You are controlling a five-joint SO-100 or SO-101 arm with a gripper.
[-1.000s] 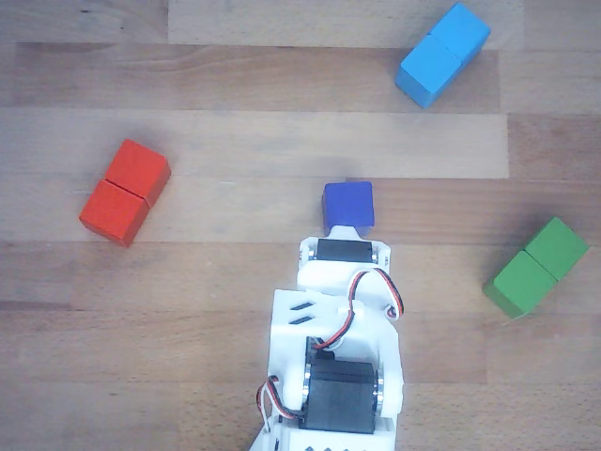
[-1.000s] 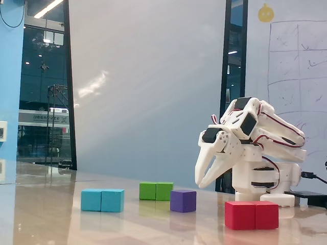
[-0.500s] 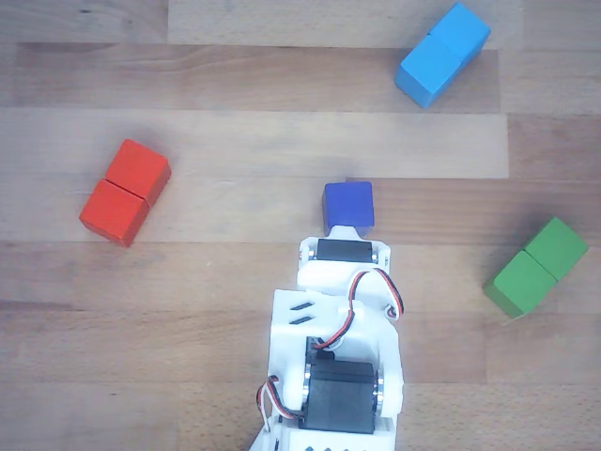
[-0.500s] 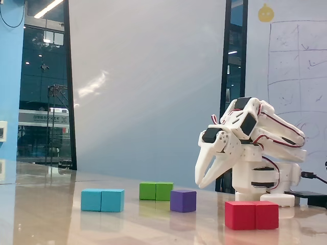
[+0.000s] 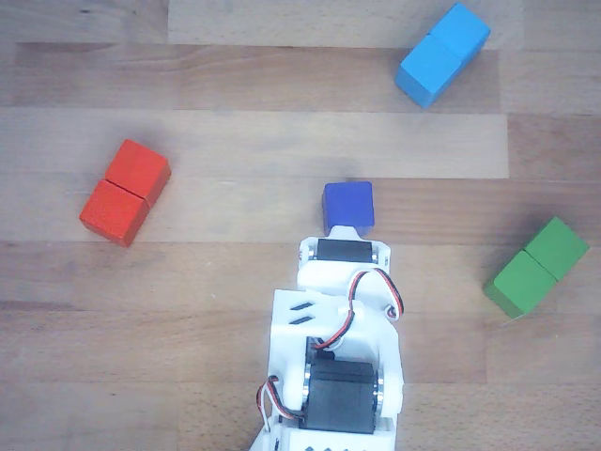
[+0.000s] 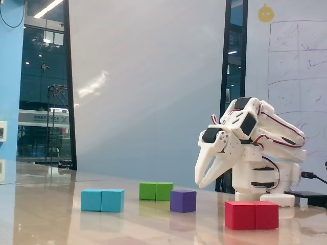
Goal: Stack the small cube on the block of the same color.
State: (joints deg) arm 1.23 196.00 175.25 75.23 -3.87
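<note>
Fixed view shows the end effector (image 6: 200, 182) hanging tips-down above the desk (image 6: 153, 224), its two white fingers shut and pinching nothing, with the small cube (image 6: 183, 200) resting on the wood just below and beside the tips, toward 7 o'clock. Seen from above in the other view, that small cube (image 5: 348, 205) sits at 12 o'clock from the wrist housing. The sky-blue oblong block (image 5: 442, 53) lies well apart at about 1 o'clock from it, its long axis running 1-to-7.
</note>
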